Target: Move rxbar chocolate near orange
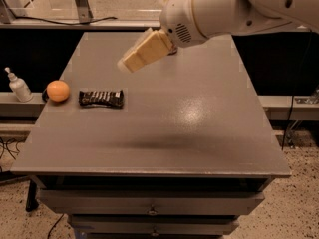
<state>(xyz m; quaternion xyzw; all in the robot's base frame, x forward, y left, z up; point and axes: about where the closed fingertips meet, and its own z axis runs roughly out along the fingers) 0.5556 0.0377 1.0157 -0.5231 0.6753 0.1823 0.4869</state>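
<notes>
rxbar chocolate (101,98) lies flat on the left part of a grey table (199,148), long side running left to right, its dark crinkled wrapper showing pale lettering; it sits just beside the orange, with a narrow strip of bare tabletop between them.

Going from left to right: a small white pump bottle (17,86) stands upright on a pale ledge (15,103) just off the table's left edge; the orange (58,90), round and bright, rests on the table at that edge, near the bottle; the bar comes next; above and to the right of it the gripper (125,65) hangs in the air over the rear middle of the table, a tan wedge pointing down and to the left, well apart from the bar; whether it is open or closed cannot be told from this angle. A thick white arm (234,9) reaches in from the upper right corner and carries it.

The tabletop is smooth and slightly glossy; a soft glare shines right of centre, and a long faint shadow (159,144) crosses the front part. Below the front edge are grey drawers (149,203) with small handles. The floor (294,218) is pale and speckled; dark cables (7,153) trail at the lower left. Behind the table runs a dark gap; above it is a light shelf with metal struts (82,1).
</notes>
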